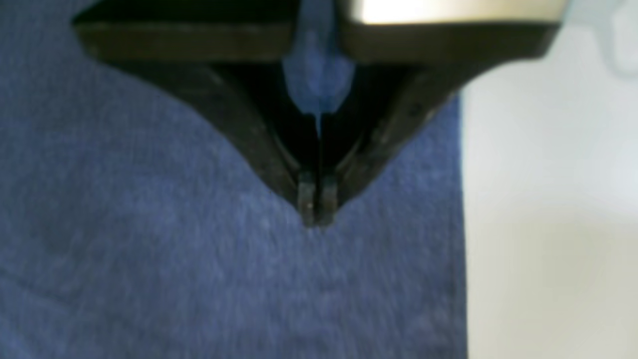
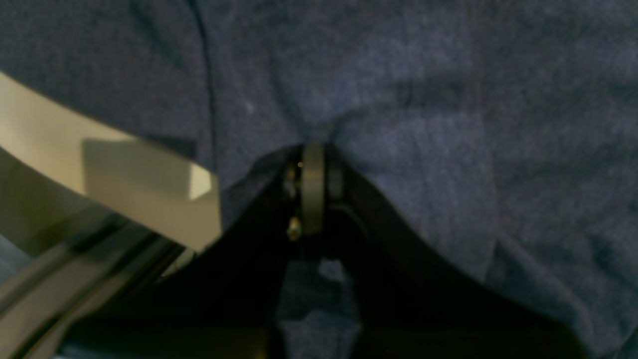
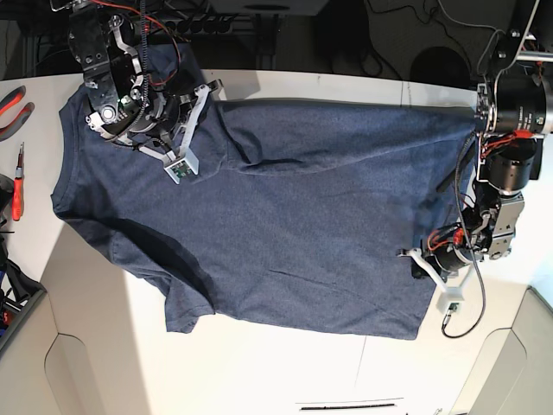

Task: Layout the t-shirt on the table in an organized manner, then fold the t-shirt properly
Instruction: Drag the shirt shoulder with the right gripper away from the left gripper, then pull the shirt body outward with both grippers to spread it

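Observation:
The dark navy t-shirt (image 3: 285,225) lies spread across the white table (image 3: 259,372), neck end to the left and hem to the right. My right gripper (image 3: 194,121) sits on the shirt's upper left part; in the right wrist view its jaws (image 2: 313,154) are shut, with the fabric (image 2: 423,124) puckering at the tips. At the hem side my left gripper (image 3: 425,245) is shut (image 1: 316,212) on the t-shirt (image 1: 149,249), a little in from the straight edge, with a bit of cloth showing between its fingers. No lettering shows.
Red-handled pliers (image 3: 13,99) and a red screwdriver (image 3: 17,194) lie at the table's left edge. Cables and dark gear run along the back. A thin dark seam (image 3: 350,404) crosses the table in front of the shirt.

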`<state>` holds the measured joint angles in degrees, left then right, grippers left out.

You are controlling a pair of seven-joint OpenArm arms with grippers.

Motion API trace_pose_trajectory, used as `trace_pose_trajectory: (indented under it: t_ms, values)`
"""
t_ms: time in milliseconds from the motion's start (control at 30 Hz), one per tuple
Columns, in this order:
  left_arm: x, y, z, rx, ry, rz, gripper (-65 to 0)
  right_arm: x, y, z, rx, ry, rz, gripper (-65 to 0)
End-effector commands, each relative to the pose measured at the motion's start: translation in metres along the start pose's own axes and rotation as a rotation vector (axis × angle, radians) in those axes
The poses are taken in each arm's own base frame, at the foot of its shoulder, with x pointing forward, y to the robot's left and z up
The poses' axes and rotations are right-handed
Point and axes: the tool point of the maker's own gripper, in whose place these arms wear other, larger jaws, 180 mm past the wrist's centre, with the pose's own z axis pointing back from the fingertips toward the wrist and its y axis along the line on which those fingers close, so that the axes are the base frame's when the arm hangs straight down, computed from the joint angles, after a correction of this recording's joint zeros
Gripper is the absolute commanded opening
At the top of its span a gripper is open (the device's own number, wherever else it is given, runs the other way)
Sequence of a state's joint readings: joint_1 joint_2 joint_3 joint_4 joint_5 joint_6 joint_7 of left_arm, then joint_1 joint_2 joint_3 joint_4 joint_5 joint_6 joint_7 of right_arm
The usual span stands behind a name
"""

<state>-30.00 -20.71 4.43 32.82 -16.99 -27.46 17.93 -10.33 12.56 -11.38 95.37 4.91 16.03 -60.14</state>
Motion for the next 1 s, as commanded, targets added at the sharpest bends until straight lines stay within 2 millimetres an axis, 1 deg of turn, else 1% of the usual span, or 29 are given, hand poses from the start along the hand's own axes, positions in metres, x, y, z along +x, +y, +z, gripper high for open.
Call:
trace_pose_trajectory:
  t_ms: [0,33,100,233,267,333,400,433,567,633,733,867,967]
  values:
    - [0.030,0.006,0.004,0.006,-0.072,-0.006,-65.0,-0.003,-0.011,0.005,-0.044,0.026,0.012,-65.0]
    - [0.027,0.005,0.003,0.006,-0.067,-0.011,-65.0,0.007,-0.013,0.011,-0.053,-0.006,0.016,-65.0]
    - [0.023,0.004,0.002,0.009,-0.051,-0.031,-65.0,0.035,-0.020,0.027,-0.084,-0.110,0.008,-65.0]
    - [0.019,0.004,0.002,0.011,-0.039,-0.045,-65.0,0.090,-0.037,0.068,-0.149,-0.333,-0.010,-65.0]
    - [0.018,0.004,0.002,0.012,-0.038,-0.047,-65.0,0.100,-0.041,0.075,-0.163,-0.371,-0.016,-65.0]
    - [0.016,0.004,0.002,0.013,-0.033,-0.051,-65.0,0.110,-0.052,0.082,-0.197,-0.407,-0.023,-65.0]
    - [0.016,0.004,0.002,0.013,-0.033,-0.050,-65.0,0.112,-0.069,0.085,-0.256,-0.407,-0.038,-65.0]
    - [0.017,0.004,0.002,0.013,-0.034,-0.050,-65.0,0.111,-0.081,0.086,-0.297,-0.400,-0.064,-65.0]
    - [0.021,0.004,0.002,0.012,-0.051,-0.050,-65.0,0.094,-0.130,0.083,-0.459,-0.334,-0.175,-65.0]
    - [0.024,0.004,0.002,0.012,-0.059,-0.051,-65.0,0.086,-0.147,0.078,-0.499,-0.295,-0.216,-65.0]
    - [0.028,0.004,0.003,0.013,-0.073,-0.051,-65.0,0.081,-0.162,0.065,-0.502,-0.257,-0.247,-65.0]
    - [0.038,0.007,0.007,-0.006,-0.119,-0.009,-65.0,0.090,-0.167,0.051,-0.468,-0.254,-0.257,-65.0]
    - [0.044,-0.006,0.015,-0.115,-0.124,0.002,-65.0,0.091,-0.171,0.048,-0.466,-0.238,-0.265,-65.0]
